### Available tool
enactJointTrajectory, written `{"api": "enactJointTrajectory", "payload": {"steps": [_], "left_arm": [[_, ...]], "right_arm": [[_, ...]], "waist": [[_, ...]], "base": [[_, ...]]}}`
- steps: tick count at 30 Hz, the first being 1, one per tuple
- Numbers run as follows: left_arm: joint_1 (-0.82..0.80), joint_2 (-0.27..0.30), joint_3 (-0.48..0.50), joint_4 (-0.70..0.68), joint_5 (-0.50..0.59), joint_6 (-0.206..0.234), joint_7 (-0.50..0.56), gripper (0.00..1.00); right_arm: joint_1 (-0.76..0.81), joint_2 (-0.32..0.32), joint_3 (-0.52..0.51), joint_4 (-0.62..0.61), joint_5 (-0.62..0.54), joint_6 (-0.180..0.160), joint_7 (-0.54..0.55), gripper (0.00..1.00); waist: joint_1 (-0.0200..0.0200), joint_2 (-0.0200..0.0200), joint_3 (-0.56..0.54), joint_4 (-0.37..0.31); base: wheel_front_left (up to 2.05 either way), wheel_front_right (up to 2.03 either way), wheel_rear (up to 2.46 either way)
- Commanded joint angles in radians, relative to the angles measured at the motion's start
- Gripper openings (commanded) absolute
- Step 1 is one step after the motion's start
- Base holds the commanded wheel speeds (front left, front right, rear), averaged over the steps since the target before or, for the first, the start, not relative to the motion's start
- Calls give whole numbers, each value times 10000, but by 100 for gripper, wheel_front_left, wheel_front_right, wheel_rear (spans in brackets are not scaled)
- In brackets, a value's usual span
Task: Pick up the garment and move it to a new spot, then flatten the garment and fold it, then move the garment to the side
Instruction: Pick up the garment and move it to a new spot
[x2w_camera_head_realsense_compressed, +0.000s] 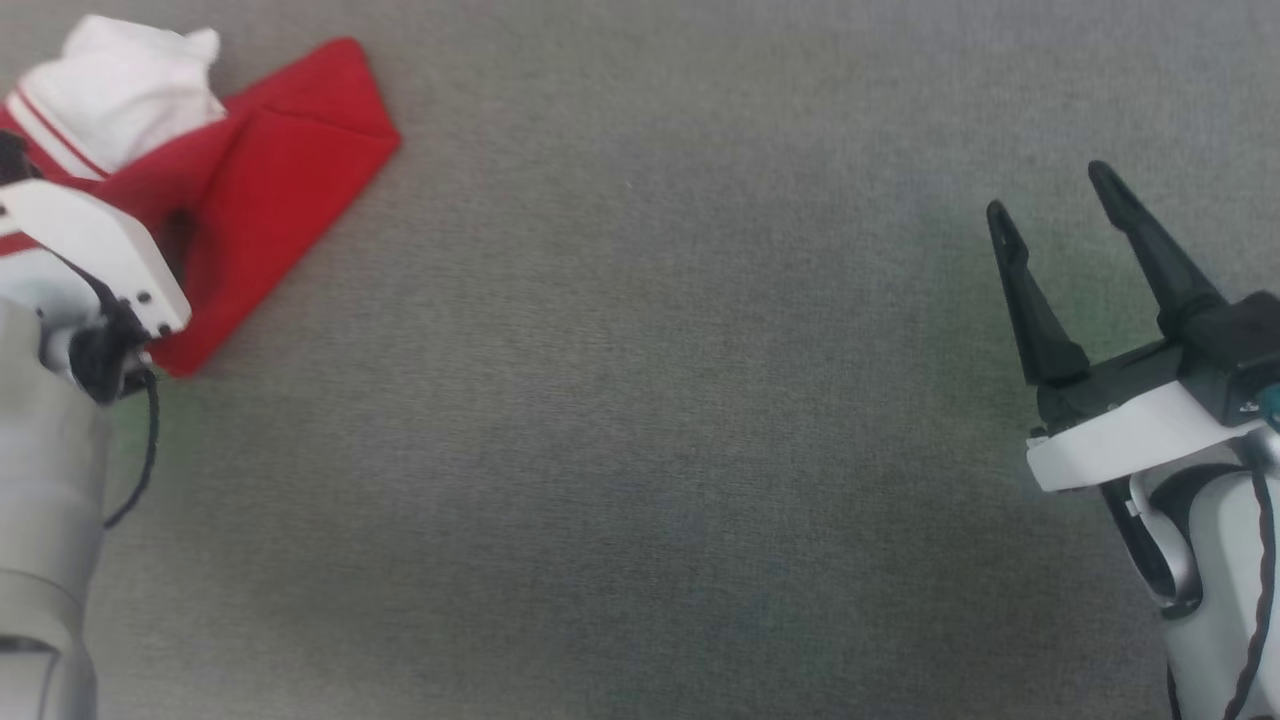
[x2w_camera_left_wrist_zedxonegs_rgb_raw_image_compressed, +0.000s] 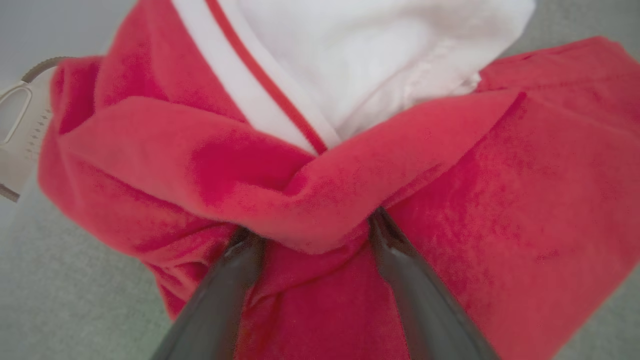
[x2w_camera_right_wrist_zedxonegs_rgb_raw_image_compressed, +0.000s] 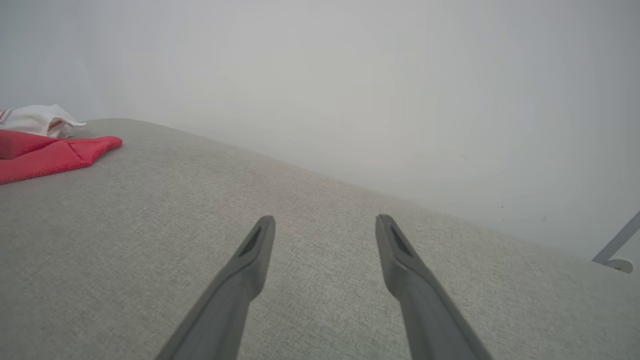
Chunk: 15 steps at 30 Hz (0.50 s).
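Observation:
The garment (x2w_camera_head_realsense_compressed: 280, 190), red with a white sleeve and red-white striped trim, lies crumpled at the far left of the grey surface. In the right wrist view the garment (x2w_camera_right_wrist_zedxonegs_rgb_raw_image_compressed: 50, 152) shows far off to the left. My left gripper (x2w_camera_left_wrist_zedxonegs_rgb_raw_image_compressed: 312, 225) is open, its two dark fingers spread wide and pushed into the garment (x2w_camera_left_wrist_zedxonegs_rgb_raw_image_compressed: 525, 190), with a red fold lying over both tips. From the head view, the left arm's white wrist housing (x2w_camera_head_realsense_compressed: 100, 255) covers part of the cloth. My right gripper (x2w_camera_head_realsense_compressed: 1050, 195) hangs open over bare surface at the right, and the right gripper (x2w_camera_right_wrist_zedxonegs_rgb_raw_image_compressed: 325, 220) holds nothing.
The grey fabric surface (x2w_camera_head_realsense_compressed: 640, 400) stretches between the two arms. Its far edge (x2w_camera_right_wrist_zedxonegs_rgb_raw_image_compressed: 350, 187) meets a pale wall. A thin metal strut (x2w_camera_right_wrist_zedxonegs_rgb_raw_image_compressed: 617, 250) shows beyond the edge at the right. A pale object (x2w_camera_left_wrist_zedxonegs_rgb_raw_image_compressed: 20, 130) lies beside the cloth.

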Motion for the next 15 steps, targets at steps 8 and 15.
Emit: {"api": "enactJointTrajectory", "payload": {"steps": [8, 15], "left_arm": [[-9, -505, -134, 640, -126, 279, 1187, 100], [8, -366, -234, 597, -104, 156, 477, 0]], "right_arm": [[-291, 34, -35, -216, -115, -3, 178, 100], [-246, 90, -141, -116, -116, -3, 188, 100]], "waist": [[-1, 0, 689, -347], [-1, 0, 368, -201]], "base": [[0, 0, 0], [0, 0, 0]]}}
